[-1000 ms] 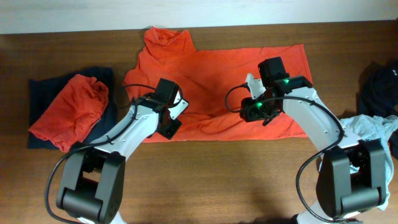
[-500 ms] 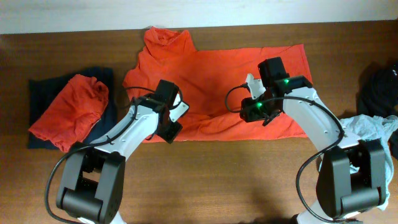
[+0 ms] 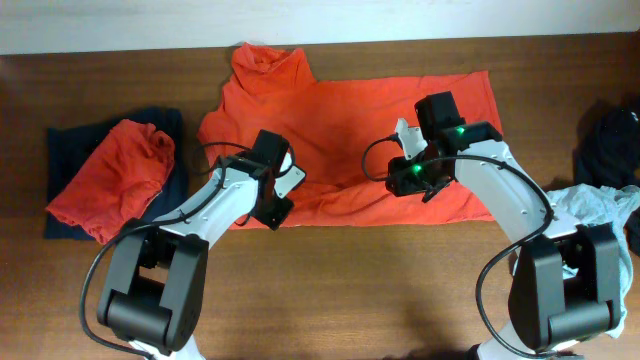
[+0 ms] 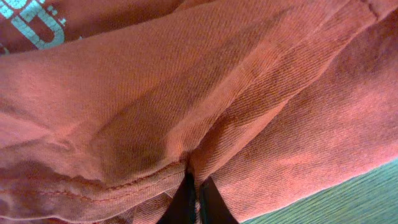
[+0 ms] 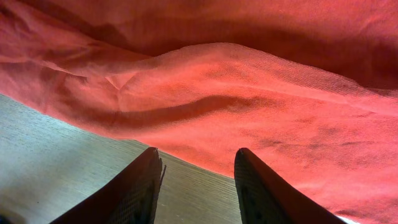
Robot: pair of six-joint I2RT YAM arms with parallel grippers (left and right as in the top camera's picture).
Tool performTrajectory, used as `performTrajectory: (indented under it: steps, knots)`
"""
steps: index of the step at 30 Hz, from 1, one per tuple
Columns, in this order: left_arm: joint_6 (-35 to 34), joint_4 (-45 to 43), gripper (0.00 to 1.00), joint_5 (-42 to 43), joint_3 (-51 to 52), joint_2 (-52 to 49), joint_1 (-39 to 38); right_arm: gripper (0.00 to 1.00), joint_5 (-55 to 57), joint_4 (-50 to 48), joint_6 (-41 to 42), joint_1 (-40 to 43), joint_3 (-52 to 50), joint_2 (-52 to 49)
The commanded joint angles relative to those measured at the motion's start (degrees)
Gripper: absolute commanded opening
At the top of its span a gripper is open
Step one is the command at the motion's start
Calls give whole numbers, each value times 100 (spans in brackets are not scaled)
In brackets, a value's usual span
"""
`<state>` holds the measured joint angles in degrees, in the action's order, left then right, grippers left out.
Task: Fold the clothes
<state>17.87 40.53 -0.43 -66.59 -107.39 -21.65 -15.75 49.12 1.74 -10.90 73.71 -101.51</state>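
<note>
A few pale printed letters point(image 4: 34, 22) are seen on the red-orange T-shirt point(image 4: 236, 93), cut off at the edge of the left wrist view. No whole word can be read.

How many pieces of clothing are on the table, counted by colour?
Red-orange: 2, the spread T-shirt and the crumpled garment
Navy: 1, the navy garment
Black: 1, the black garment
Pale grey-blue: 1, the pale garment
Total: 5
</note>
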Motion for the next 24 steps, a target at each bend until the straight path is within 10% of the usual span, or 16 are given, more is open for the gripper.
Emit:
performTrajectory:
  steps: [1,12,24]
  knots:
    - [-4,229,0,63,-219,-9,0,43,-52,0,44,22,85,98]
    - [-17,955,0,-131,-1305,103,0,42,-55,0,44,22,85,98]
    - [28,-120,0,-411,-1349,101,0,42,-55,-24,44,22,85,98]
